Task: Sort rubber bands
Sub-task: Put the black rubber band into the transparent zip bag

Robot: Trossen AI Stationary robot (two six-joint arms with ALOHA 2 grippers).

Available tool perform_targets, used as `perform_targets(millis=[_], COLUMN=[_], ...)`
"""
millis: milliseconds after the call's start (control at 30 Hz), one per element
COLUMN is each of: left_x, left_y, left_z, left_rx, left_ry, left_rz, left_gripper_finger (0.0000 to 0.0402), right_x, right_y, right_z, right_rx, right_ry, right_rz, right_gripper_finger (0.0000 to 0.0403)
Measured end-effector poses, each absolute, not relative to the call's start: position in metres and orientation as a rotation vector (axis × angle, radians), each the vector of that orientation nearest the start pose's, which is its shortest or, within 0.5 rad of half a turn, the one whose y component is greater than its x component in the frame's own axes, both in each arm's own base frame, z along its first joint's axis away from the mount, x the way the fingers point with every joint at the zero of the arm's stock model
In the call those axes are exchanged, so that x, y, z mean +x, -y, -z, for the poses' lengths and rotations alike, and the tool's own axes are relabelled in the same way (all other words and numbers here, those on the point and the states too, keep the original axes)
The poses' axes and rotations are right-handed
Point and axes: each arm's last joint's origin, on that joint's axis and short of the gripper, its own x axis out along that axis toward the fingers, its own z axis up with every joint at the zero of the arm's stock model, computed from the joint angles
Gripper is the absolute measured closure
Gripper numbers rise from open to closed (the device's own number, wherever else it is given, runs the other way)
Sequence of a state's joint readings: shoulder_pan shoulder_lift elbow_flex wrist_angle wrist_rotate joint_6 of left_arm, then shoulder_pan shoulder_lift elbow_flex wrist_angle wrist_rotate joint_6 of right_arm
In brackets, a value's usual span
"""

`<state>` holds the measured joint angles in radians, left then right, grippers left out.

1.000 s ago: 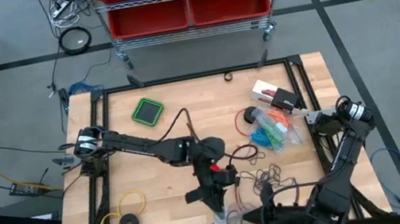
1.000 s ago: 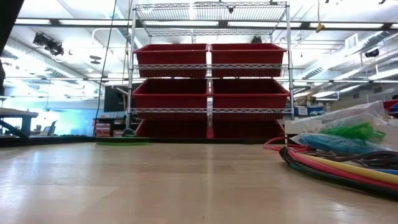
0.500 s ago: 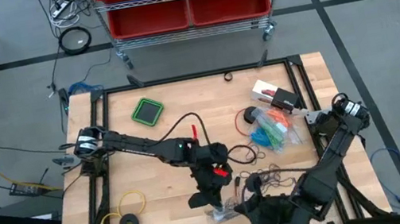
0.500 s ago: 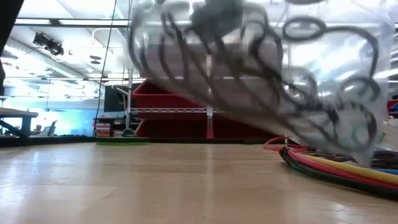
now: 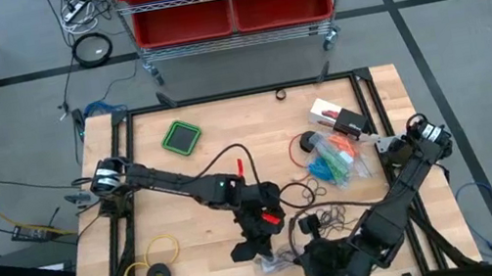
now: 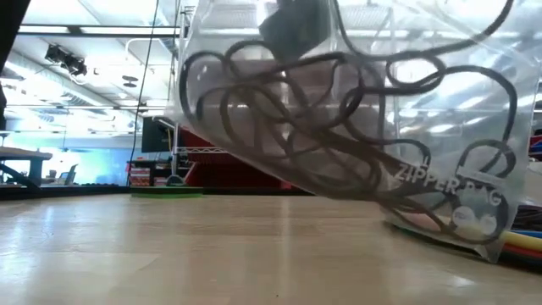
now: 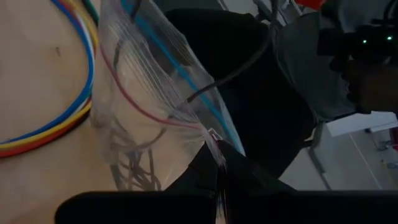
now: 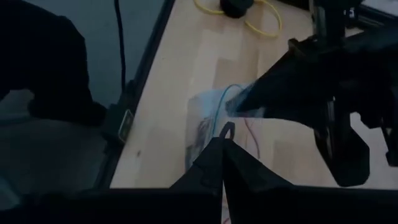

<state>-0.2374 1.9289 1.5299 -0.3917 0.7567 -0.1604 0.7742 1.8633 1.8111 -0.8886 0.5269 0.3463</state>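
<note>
Holding the clear zipper bag [image 5: 275,260] near the counter's [image 5: 184,182] six o'clock edge, we are pinching its top with one gripper: the left gripper [image 5: 262,252] is pressing its fingers together on the bag's rim, and the right gripper [image 5: 306,252], just beside it at three o'clock, is keeping its fingers shut on a dark rubber band drawn up from the bag. To do this step well, we are judging that the left pinch should stay on the rim, so that pulling gently draws the band out without tearing the film or spilling anything. The dark rubber bands [image 6: 288,119] are lying tangled inside the bag as thin overlapping loops, hanging toward its lower corner in the low view. More loose dark loops [image 5: 329,214] are lying on the counter at one o'clock from the bag, and coloured bunches in another bag [image 5: 337,161] are sitting farther toward one o'clock.
</note>
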Motion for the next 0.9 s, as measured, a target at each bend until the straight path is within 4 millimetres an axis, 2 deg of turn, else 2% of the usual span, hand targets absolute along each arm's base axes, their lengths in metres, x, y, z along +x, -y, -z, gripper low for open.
perform_targets(millis=[467,900], left_x=[0.402,0.402], left_y=[0.146,0.143], left_z=[-0.251,-0.253], left_rx=[-0.292,-0.238], left_ry=[-0.826,-0.808], left_rz=[0.960,0.881], left_gripper_finger=[0.0392,0.0392], right_x=[0.298,0.301], right_y=[-0.258,-0.259], right_z=[-0.324,-0.326], right_rx=[-0.194,-0.151], right_ry=[-0.841,-0.828], right_rz=[-0.059,-0.095], right_gripper_finger=[0.0401,0.0353])
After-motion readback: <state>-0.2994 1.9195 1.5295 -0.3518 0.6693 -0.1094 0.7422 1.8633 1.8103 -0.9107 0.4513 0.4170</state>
